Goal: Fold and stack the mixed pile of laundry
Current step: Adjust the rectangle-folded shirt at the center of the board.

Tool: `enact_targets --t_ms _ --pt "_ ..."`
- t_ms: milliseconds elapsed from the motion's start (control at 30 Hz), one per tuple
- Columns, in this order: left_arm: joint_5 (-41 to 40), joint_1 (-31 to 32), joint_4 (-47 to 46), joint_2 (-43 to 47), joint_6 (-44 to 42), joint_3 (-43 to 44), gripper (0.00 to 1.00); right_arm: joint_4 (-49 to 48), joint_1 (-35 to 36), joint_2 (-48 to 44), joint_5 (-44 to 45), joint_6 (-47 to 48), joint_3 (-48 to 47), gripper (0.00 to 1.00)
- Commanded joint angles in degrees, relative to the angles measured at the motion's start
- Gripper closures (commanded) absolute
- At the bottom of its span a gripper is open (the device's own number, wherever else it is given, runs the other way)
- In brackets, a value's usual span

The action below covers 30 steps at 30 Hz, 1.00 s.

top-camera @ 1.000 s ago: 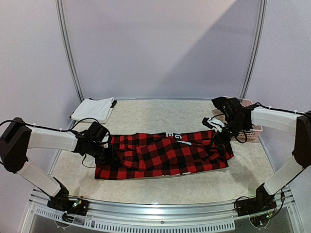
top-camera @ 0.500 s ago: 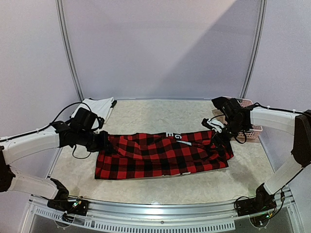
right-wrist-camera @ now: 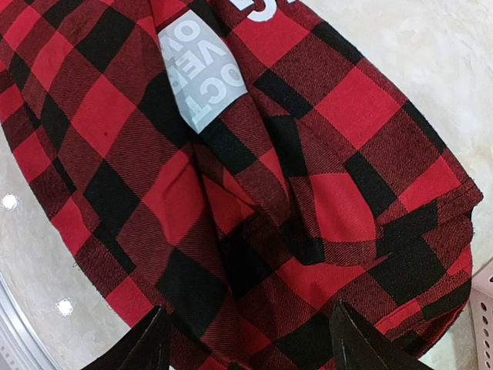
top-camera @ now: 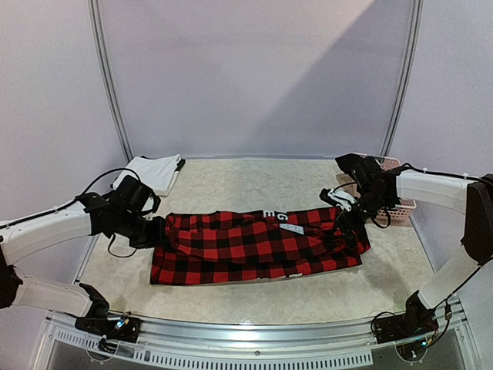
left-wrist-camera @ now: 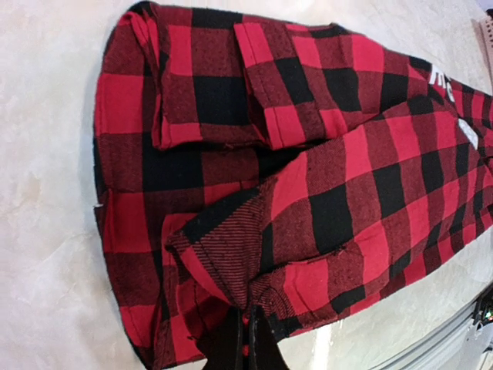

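Observation:
The red-and-black checked flannel shirt (top-camera: 254, 247) lies folded in a long band across the middle of the table. My left gripper (top-camera: 156, 231) is at its left end, shut on a fold of the fabric; in the left wrist view the gripper (left-wrist-camera: 248, 343) pinches a bunched edge of the flannel (left-wrist-camera: 308, 154). My right gripper (top-camera: 348, 220) is open above the shirt's right end. In the right wrist view the gripper (right-wrist-camera: 250, 347) has its fingers spread wide over the flannel (right-wrist-camera: 231, 154), holding nothing. A grey printed label (right-wrist-camera: 202, 73) shows on the cloth.
A folded white cloth (top-camera: 148, 173) lies at the back left of the table. The pink perforated basket (top-camera: 397, 204) stands at the right edge, behind my right arm. The metal rail (top-camera: 254, 331) runs along the near edge.
My left arm swung up and back to the left while staying at the shirt's left end, pulling that end's fold slightly. The right arm has not moved.

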<state>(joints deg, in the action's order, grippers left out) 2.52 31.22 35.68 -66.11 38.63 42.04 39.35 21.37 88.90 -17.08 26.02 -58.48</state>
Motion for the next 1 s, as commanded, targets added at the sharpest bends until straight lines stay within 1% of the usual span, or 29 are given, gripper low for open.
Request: enact_targets --t_ms 0,67,100,167,267,400,433,500,567,633,733,800,900,967 --pt "-1.89 -0.61 3.01 3.28 -0.61 -2.30 0.89 0.43 0.17 0.20 -0.70 0.34 -0.81 0.29" --pt "-1.66 -0.59 2.47 2.00 -0.62 -2.93 0.72 0.57 0.25 0.79 -0.80 0.33 -1.12 0.29" --pt "-1.42 -0.63 2.27 1.10 -0.61 -3.01 0.67 0.74 0.31 1.02 -0.79 0.30 -1.25 0.29" --pt "-0.97 -0.55 2.09 -0.30 -0.91 -2.75 0.63 0.76 0.34 1.33 -0.73 0.33 -1.28 0.29" --pt "-2.17 -0.38 2.47 -0.02 -1.64 -1.77 0.61 0.72 0.34 1.13 -0.55 0.23 -1.03 0.29" --pt "-2.34 0.55 2.13 1.21 -4.98 0.28 0.61 0.68 0.65 1.07 0.17 0.32 -0.96 0.31" --pt "-2.22 0.97 1.52 1.28 -6.28 0.62 0.61 0.75 1.35 0.90 0.77 0.47 -0.88 0.33" --pt "-2.30 2.14 0.93 0.96 -8.09 1.62 0.61 0.92 3.38 0.31 -1.30 1.30 -0.83 0.41" --pt "-1.90 2.86 -0.17 -0.03 -9.61 2.42 0.61 1.27 6.19 -0.03 -2.99 1.78 -1.23 0.46" --pt "-0.93 3.32 -1.46 -1.89 -10.60 3.41 0.61 1.93 7.86 1.44 -2.97 1.99 -2.51 0.50" --pt "0.48 4.35 -4.07 -6.40 -11.77 5.85 0.61 3.56 8.32 5.98 -4.16 2.01 -5.19 0.58" --pt "0.88 5.38 -5.36 -9.24 -11.80 7.82 0.61 3.51 8.40 8.61 -3.51 1.81 -5.85 0.61" --pt "0.75 7.17 -6.56 -13.24 -12.08 10.88 0.61 3.03 8.32 10.88 0.38 0.78 -6.58 0.65" --pt "0.76 8.12 -7.03 -15.34 -12.17 12.28 0.61 3.35 8.29 12.94 1.23 0.72 -6.91 0.67"
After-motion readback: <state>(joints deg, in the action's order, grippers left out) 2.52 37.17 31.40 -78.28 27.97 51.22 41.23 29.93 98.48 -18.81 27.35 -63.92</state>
